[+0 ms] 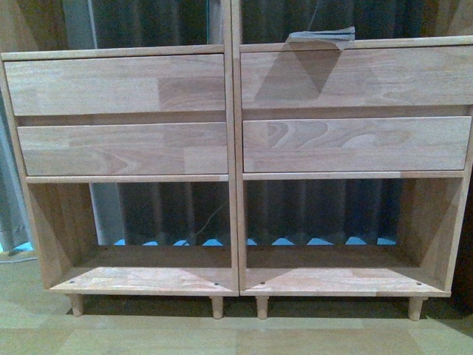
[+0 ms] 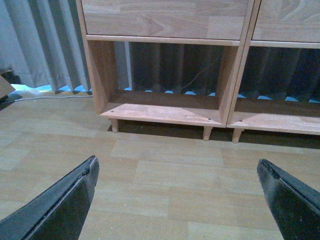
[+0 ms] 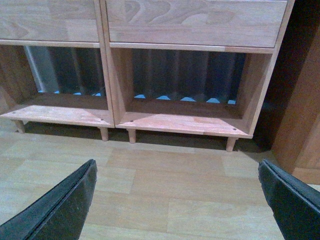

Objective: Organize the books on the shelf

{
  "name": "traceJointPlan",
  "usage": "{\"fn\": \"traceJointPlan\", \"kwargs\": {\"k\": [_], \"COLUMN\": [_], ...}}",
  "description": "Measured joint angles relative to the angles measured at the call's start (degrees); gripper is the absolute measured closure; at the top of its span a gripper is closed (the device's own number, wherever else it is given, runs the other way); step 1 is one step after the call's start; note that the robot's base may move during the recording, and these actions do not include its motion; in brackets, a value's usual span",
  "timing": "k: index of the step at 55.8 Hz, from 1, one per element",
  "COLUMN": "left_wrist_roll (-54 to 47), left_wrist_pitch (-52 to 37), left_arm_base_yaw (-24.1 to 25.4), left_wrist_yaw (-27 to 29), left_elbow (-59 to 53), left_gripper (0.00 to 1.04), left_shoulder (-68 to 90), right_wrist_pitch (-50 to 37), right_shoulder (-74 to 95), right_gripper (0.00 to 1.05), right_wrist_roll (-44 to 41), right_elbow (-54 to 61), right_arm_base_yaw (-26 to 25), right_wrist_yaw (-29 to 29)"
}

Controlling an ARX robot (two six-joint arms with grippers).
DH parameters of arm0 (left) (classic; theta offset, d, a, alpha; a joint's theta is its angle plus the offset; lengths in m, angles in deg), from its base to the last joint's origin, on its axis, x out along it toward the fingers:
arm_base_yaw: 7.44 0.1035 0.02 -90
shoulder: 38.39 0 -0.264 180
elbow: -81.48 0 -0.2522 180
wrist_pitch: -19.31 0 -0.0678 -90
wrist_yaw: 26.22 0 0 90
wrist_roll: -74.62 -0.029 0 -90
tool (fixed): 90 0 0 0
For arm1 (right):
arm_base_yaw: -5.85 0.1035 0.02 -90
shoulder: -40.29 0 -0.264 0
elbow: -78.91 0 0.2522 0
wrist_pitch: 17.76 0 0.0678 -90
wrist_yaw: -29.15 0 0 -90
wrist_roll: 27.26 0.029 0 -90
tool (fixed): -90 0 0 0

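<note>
Two-handed, hovering low over the floor (image 2: pixel 165 175), left gripper (image 2: pixel 176 162) and right gripper (image 3: pixel 176 164) both with jaws wide apart. Spotting the book (image 1: pixel 323 35) lying flat atop the shelf's (image 1: pixel 233 148) right column, upper right of the front view. Likely needing a high reach, pinching near the spine, supporting floppy pages.

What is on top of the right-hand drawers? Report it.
A thin whitish book lies flat on the shelf above the top right drawer, near its left end. The surface farther back is hidden at this angle.
</note>
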Motion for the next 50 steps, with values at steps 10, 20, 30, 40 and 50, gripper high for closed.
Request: {"fn": "traceJointPlan", "kwargs": {"k": [10,20,30,40,50], "left_wrist_roll": [0.0,0.0,0.0,0.0,0.0], "left_wrist_pitch": [0.0,0.0,0.0,0.0,0.0], "left_arm_base_yaw": [0.0,0.0,0.0,0.0,0.0], "left_wrist_yaw": [0.02,0.0,0.02,-0.02,-0.02], "left_elbow": [0.0,-0.02,-0.02,0.0,0.0], "left_gripper": [0.07,0.07,0.07,0.07,0.07], "left_shoulder": [0.0,0.0,0.0,0.0,0.0], "right_wrist_pitch": [0.0,0.0,0.0,0.0,0.0], "right_shoulder": [0.0,0.0,-0.02,-0.02,-0.02], "right_gripper": [0.07,0.07,0.07,0.07,0.07], "right_wrist_roll": [0.0,0.0,0.0,0.0,0.0], "right_elbow": [0.0,0.0,0.0,0.0,0.0], "right_arm_base_yaw": [0.0,0.0,0.0,0.0,0.0], "right_wrist_yaw": [0.0,0.0,0.0,-0.02,0.0]}}
